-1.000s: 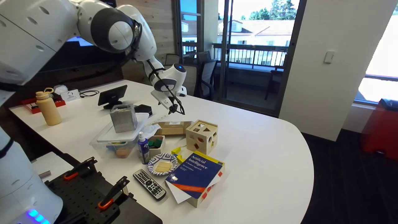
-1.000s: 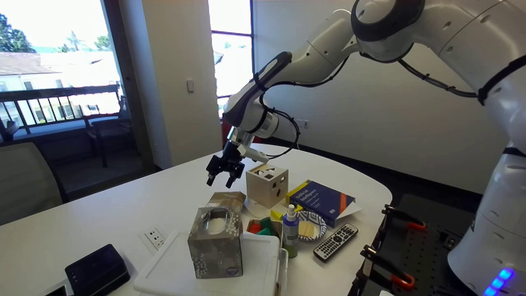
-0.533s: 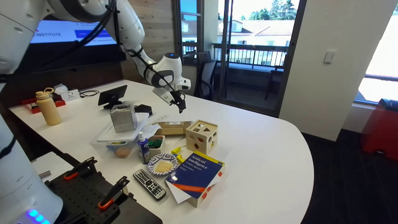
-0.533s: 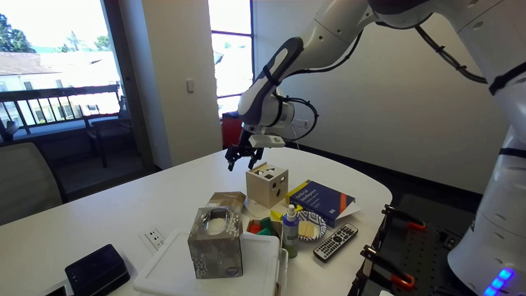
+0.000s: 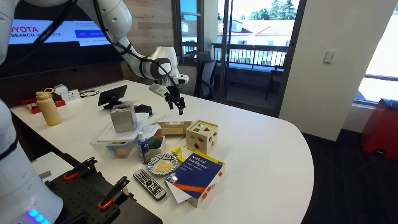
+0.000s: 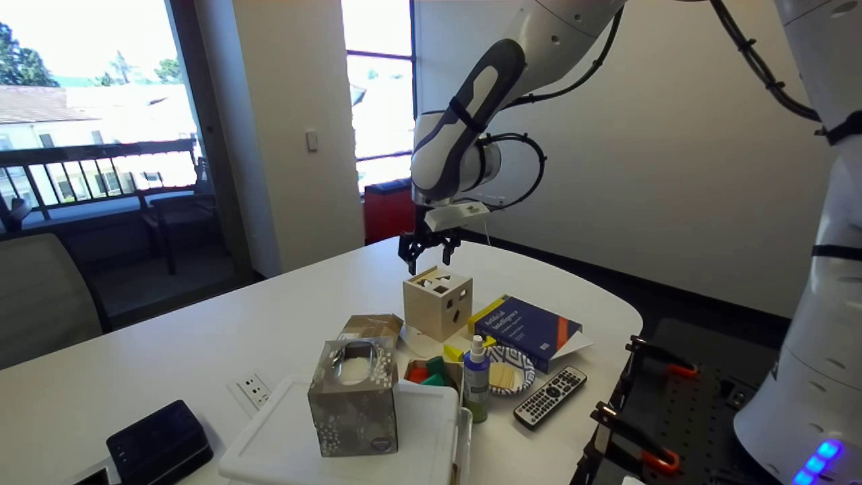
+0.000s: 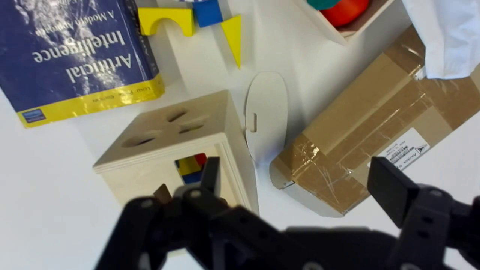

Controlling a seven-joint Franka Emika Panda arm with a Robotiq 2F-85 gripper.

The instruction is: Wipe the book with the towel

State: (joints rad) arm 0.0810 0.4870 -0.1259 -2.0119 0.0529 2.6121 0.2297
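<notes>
The book (image 5: pixel 196 172) is dark blue with a yellow band and lies flat on the table; it also shows in an exterior view (image 6: pixel 525 330) and at the upper left of the wrist view (image 7: pixel 71 48). A white cloth, which looks like the towel (image 7: pixel 446 41), lies crumpled over the cardboard box's end; it also shows in an exterior view (image 5: pixel 150 130). My gripper (image 5: pixel 176 109) is open and empty, above the table behind the wooden cube; it also shows in an exterior view (image 6: pixel 429 259). In the wrist view its fingers (image 7: pixel 296 176) are wide apart over the cube's edge and the cardboard box.
The wooden cube (image 5: pixel 202 137) stands beside the book, near the cardboard box (image 5: pixel 174 128). A spray bottle (image 5: pixel 143 149), a patterned plate (image 5: pixel 152 168), a remote (image 5: pixel 150 185) and a block bin (image 5: pixel 160 151) stand close together. A tissue box (image 6: pixel 353 404) sits on a plastic container (image 6: pixel 269 438).
The arm has swung and my gripper has turned, moving up and right in an exterior view, from left of the cube to just behind it. It stays open. The objects have not moved.
</notes>
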